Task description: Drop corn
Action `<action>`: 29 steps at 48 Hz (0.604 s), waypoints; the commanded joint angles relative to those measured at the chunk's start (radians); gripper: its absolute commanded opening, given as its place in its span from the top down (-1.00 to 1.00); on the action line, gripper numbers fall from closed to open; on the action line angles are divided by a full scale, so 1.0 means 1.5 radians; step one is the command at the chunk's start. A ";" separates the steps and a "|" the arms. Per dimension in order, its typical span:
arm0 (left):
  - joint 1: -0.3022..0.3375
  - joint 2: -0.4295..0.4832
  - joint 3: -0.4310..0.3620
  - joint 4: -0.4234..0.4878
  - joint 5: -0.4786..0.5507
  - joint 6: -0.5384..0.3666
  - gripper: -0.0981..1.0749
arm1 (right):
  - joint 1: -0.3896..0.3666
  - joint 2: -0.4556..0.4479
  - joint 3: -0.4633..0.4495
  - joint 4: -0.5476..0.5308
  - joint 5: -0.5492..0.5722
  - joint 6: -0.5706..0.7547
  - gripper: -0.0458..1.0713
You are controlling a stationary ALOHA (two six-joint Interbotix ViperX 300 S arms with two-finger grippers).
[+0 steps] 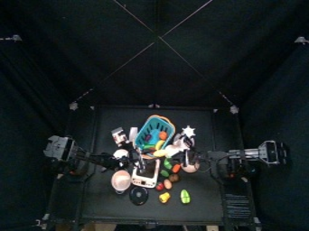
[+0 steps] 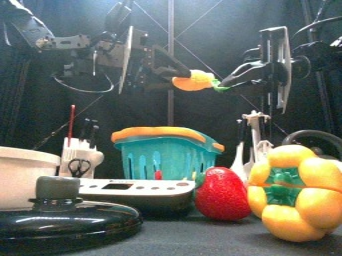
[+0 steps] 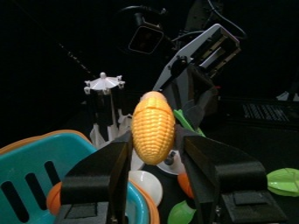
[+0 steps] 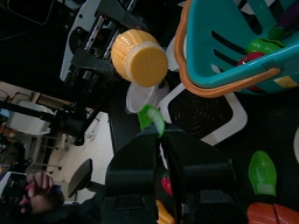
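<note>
Corn [image 2: 198, 80]: held in the air between my two arms, above the basket, lying roughly level in the front view. Yellow kernels, green husk end toward my right side.

Right gripper [image 4: 156, 131]: my jaws are nearly together, pinched on the green husk end of the corn. In the right wrist view the yellow cob [image 4: 142, 57] sticks out beyond the jaw tips.

Left gripper [image 3: 163, 157]: my jaws stand wide apart, one on each side of the corn [image 3: 155, 128]. The left wrist view shows the jaws touching each flank of the cob, so I am clamped on it.

Basket [image 2: 166, 153]: teal, slotted walls, orange-yellow rim, standing on the table under the corn. It holds several pieces of toy food; the right wrist view shows them only partly.

Strawberry [image 2: 222, 194]: red, on the table in front of the basket, just beside the pepper.

Pepper [image 2: 295, 190]: large, yellow with a green stem, at the table's front right, near the front camera.

Bowl [image 2: 27, 170]: white, at the front left.

Lid [image 2: 60, 218]: dark, round, with a grey knob, lying at the front left below the bowl.

Top view: my arms meet over the cluttered middle of the table [image 1: 103, 203].
</note>
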 commanded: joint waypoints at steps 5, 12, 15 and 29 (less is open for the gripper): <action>0.001 -0.024 0.008 0.007 -0.005 0.002 -0.16 | 0.020 -0.004 -0.005 0.000 0.031 -0.003 0.26; -0.007 -0.046 0.036 0.018 -0.004 0.001 -0.16 | 0.037 0.015 -0.006 -0.001 0.065 -0.003 0.24; -0.015 -0.056 0.052 0.029 -0.001 0.001 -0.16 | 0.046 0.029 -0.009 -0.001 0.079 -0.003 0.23; -0.056 -0.073 0.094 0.092 0.046 -0.001 -0.16 | 0.058 0.119 -0.048 -0.027 0.147 -0.003 0.21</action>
